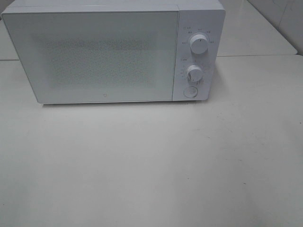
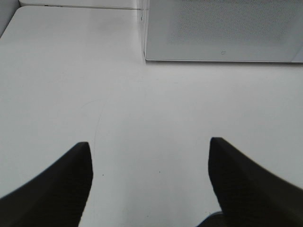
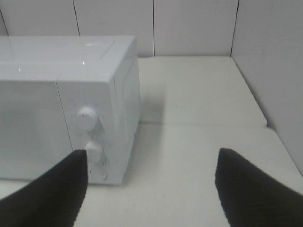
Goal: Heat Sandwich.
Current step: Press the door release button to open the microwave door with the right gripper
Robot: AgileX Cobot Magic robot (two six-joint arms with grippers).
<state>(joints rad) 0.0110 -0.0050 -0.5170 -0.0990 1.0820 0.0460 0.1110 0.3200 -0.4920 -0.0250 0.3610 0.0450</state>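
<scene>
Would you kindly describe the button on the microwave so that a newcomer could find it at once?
A white microwave stands at the back of the table. On the panel at its right end, an upper knob sits above a lower knob. The button lies under both: round too, but flat.

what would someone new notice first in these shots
A big white microwave, door shut, fills the far side of the pale table, with two round knobs stacked on its right-hand panel. In both wrist views the dark jaws stand wide open, holding nothing. No sandwich shows anywhere.
</scene>
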